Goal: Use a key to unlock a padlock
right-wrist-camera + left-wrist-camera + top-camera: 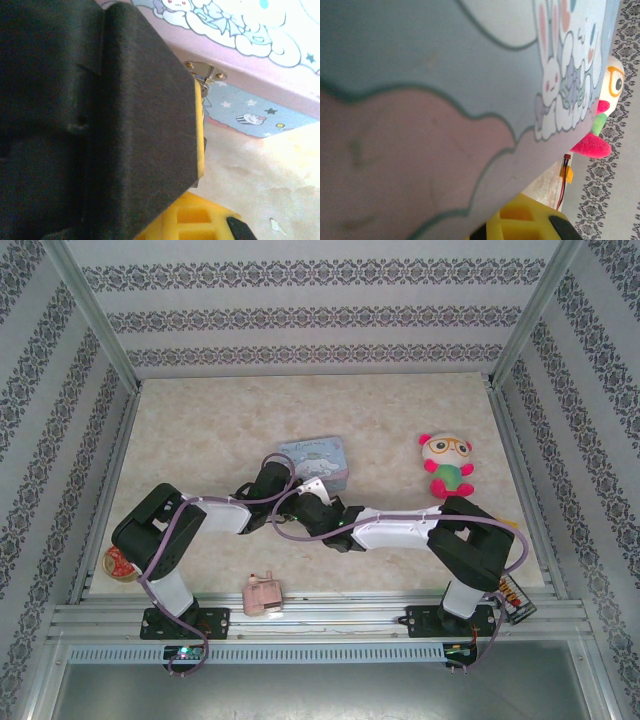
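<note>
Both arms meet at the blue cartoon tin (318, 458). My left gripper (278, 472) is at the tin's front side, near its middle. The tin's printed lid (470, 75) hides its jaws in the left wrist view, where one yellow finger (520, 222) shows. My right gripper (318, 502) sits just in front of the tin, shut. In the right wrist view one yellow finger of it, with a black tip (140, 125), shows below the tin's silver clasp (205, 75). A thin silver and dark sliver (202, 97) runs along my left gripper's edge. I cannot tell whether that is the padlock or the key.
A plush doll (446, 465) stands at the back right of the table. A pink plastic toy (263, 594) lies at the near edge between the arm bases. A yellow-and-orange item (513, 598) lies at the near right and a red object (118, 564) at the near left.
</note>
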You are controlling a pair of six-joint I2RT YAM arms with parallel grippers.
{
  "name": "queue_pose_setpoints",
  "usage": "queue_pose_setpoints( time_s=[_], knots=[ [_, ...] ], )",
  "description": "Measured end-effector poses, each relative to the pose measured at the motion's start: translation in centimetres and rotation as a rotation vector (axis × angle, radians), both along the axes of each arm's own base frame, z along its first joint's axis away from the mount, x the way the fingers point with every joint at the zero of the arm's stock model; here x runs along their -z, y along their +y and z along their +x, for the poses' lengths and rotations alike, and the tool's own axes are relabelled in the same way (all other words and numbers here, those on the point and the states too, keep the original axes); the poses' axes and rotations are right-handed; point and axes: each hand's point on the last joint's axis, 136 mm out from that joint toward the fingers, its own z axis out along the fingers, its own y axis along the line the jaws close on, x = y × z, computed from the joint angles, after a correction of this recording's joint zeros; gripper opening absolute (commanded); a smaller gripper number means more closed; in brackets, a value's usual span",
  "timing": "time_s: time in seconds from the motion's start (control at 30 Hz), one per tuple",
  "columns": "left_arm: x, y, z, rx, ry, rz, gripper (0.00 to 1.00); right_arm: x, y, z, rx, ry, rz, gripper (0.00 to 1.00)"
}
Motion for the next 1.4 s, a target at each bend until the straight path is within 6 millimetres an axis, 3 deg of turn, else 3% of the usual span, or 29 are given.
queue_pose_setpoints(
  time_s=[0.2, 0.63, 0.87, 1.03, 1.33, 1.4],
  knots=[
    [0.0, 0.1, 0.1, -0.009, -0.003, 0.005, 0.00, -0.1, -0.1, 0.3, -0.007, 0.042, 0.146, 0.00],
    [0.3, 0.7, 0.6, -0.049, -0.011, 0.022, 0.12, 0.0, 0.1, 1.0, -0.021, 0.195, 0.518, 0.00],
    [0.0, 0.2, 0.1, -0.023, 0.001, -0.007, 0.33, 0.5, -0.9, 1.2, 0.019, 0.237, 0.593, 0.00],
    [-0.2, 0.0, -0.3, -0.010, 0.011, -0.021, 0.41, 0.5, -1.2, 1.5, 0.049, 0.242, 0.612, 0.00],
    [-1.6, 0.5, -0.7, -0.011, -0.023, -0.030, 0.76, 0.8, -1.2, 1.6, 0.074, 0.251, 0.629, 0.00],
    [-2.2, 0.7, -0.7, -0.013, -0.042, -0.030, 0.89, 0.9, -1.3, 1.7, 0.083, 0.251, 0.631, 0.03]
  ],
)
